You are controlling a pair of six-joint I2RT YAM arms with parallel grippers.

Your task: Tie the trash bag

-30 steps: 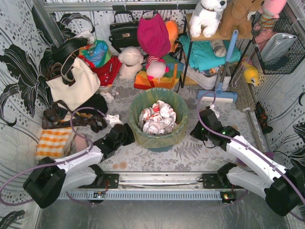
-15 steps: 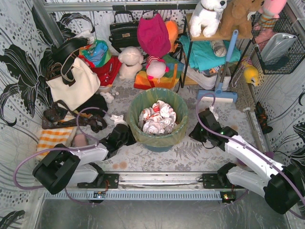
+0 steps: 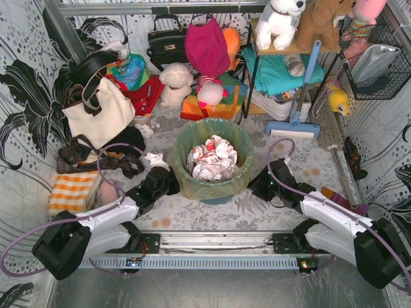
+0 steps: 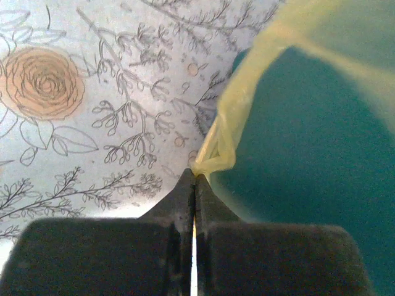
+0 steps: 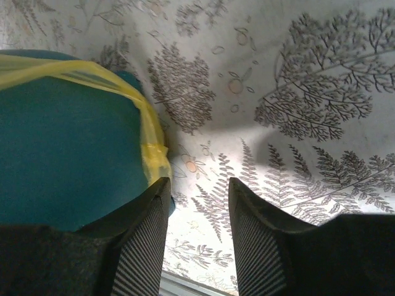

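at left jaws' tip, trash bag (image 4: pixel 221 143) fold

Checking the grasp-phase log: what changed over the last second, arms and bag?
The right gripper moved nearer and in toward the right side of the round teal plastic bin; it is open. The left arm's rear joint shifted and came back; the left gripper stays at the bin's left, shut on the hem of the thin yellow-green trash bag. Bin, bag and crumpled paper did not move.
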